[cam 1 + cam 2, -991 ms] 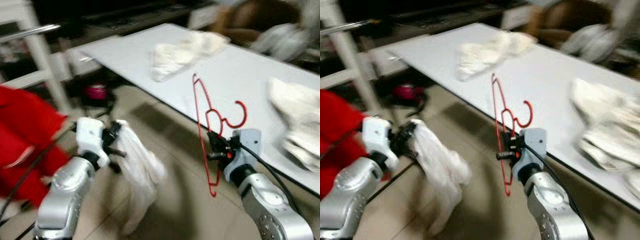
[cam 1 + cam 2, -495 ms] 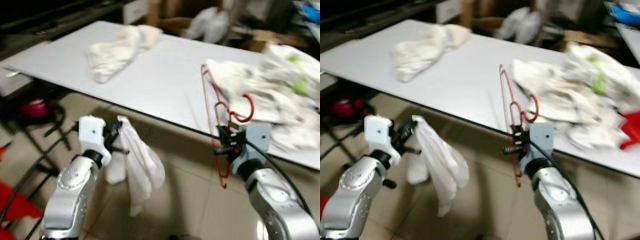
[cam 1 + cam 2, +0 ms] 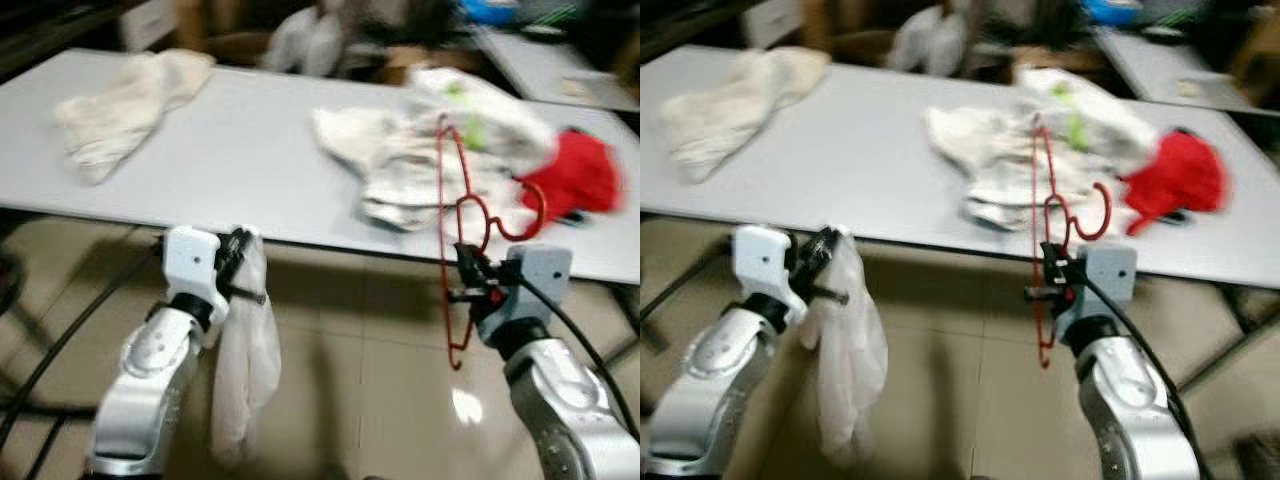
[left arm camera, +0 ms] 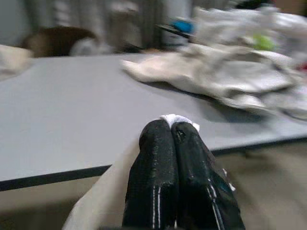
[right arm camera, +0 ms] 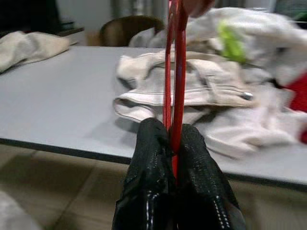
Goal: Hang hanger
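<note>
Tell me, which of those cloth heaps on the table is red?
The red garment at the table's right end, beside the big pale pile; the heap on the left is cream.

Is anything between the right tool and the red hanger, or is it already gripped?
Nothing is between them: the right tool is shut on the red hanger, held upright over the floor just short of the table edge. The left tool is shut on a white garment. No rail to hang it on is in view.
</note>
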